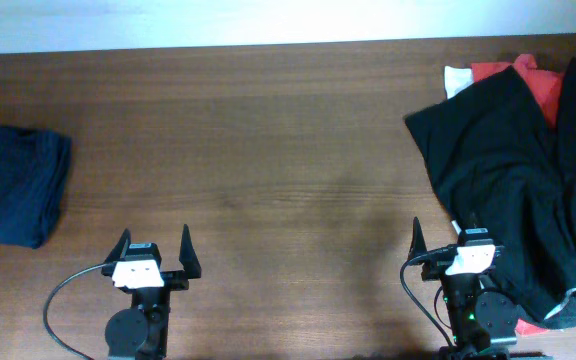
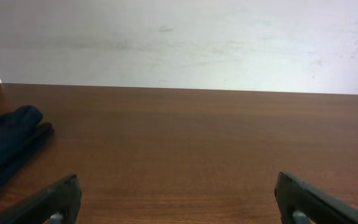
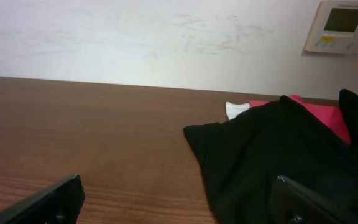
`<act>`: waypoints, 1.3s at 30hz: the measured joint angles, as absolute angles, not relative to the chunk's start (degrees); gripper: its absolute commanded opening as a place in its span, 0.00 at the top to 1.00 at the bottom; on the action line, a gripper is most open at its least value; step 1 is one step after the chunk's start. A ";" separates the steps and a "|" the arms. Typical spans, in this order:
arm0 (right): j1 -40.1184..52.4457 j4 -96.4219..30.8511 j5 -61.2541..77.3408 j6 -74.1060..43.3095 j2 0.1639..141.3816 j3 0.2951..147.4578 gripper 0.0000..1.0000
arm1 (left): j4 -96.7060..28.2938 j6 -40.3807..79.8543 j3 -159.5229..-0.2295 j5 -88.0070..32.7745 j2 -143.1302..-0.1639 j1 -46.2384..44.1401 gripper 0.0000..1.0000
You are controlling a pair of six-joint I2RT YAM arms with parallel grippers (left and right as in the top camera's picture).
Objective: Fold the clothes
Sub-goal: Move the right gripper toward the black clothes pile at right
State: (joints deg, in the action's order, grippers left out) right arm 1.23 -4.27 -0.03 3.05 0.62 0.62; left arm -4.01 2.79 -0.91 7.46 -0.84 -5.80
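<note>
The clothes point(image 1: 498, 170) are lying in a loose black heap at the table's point(image 1: 268, 150) right end, spreading from the far edge down to the near edge. The heap is unfolded and rumpled, and I cannot tell its separate pieces apart. A red garment point(image 1: 543, 85) and a white scrap point(image 1: 456, 80) are peeking out from under the heap's far side. In the right wrist view the black cloth point(image 3: 278, 155) is filling the lower right, with the red point(image 3: 328, 115) and white point(image 3: 235, 110) pieces showing behind it.

The right gripper point(image 1: 445, 235) is sitting at the near edge with its 2 fingers spread wide and nothing between them. Its outer finger point(image 3: 303, 202) is showing against the black cloth; whether it is touching the fabric I cannot tell.

The left gripper point(image 1: 155, 240) is sitting at the near edge too, well apart from the heap, its 2 fingers spread wide over bare wood and holding nothing. A folded navy garment point(image 1: 13, 185) is lying at the table's left end, showing at the left of the left wrist view point(image 2: 5, 143). A wall panel point(image 3: 344, 25) is hanging behind the table.
</note>
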 measured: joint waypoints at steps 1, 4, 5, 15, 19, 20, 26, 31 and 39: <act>1.26 -4.27 -0.03 3.05 0.62 0.62 0.01 | -4.01 2.79 -0.91 7.46 -0.84 -5.80 0.01; 1.26 -4.27 -0.01 3.05 0.62 0.62 0.01 | -4.01 2.79 -0.91 7.46 -0.84 -5.80 0.01; 1.26 -4.27 -0.03 3.09 0.62 0.62 0.01 | -4.01 2.79 -0.91 7.46 -0.84 -5.80 0.01; 1.23 -4.27 -0.03 3.09 0.62 0.62 0.01 | -4.03 2.81 -0.91 7.46 -0.84 -5.80 0.01; 1.23 -4.27 -0.03 3.01 0.62 0.62 0.01 | -4.03 2.79 -0.91 6.59 -0.84 -5.80 0.01; 1.26 -4.27 -0.03 3.03 0.62 0.62 0.01 | -4.03 2.79 -0.91 5.87 -0.84 -5.80 0.01; 1.26 -5.43 -1.06 2.98 0.67 1.04 0.01 | -4.43 2.79 -0.97 4.49 -0.84 -5.80 0.01; 1.23 -13.28 -4.95 2.98 10.63 7.05 0.01 | -7.57 2.79 -6.61 3.55 -10.96 -5.80 0.01; 1.19 -29.08 -6.44 2.98 65.28 47.51 0.01 | -18.83 2.74 -34.15 0.97 -51.27 -5.65 0.01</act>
State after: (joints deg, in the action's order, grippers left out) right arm 1.19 -29.08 -6.44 2.98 65.28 47.51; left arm -18.83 2.74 -34.15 0.97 -51.27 -5.65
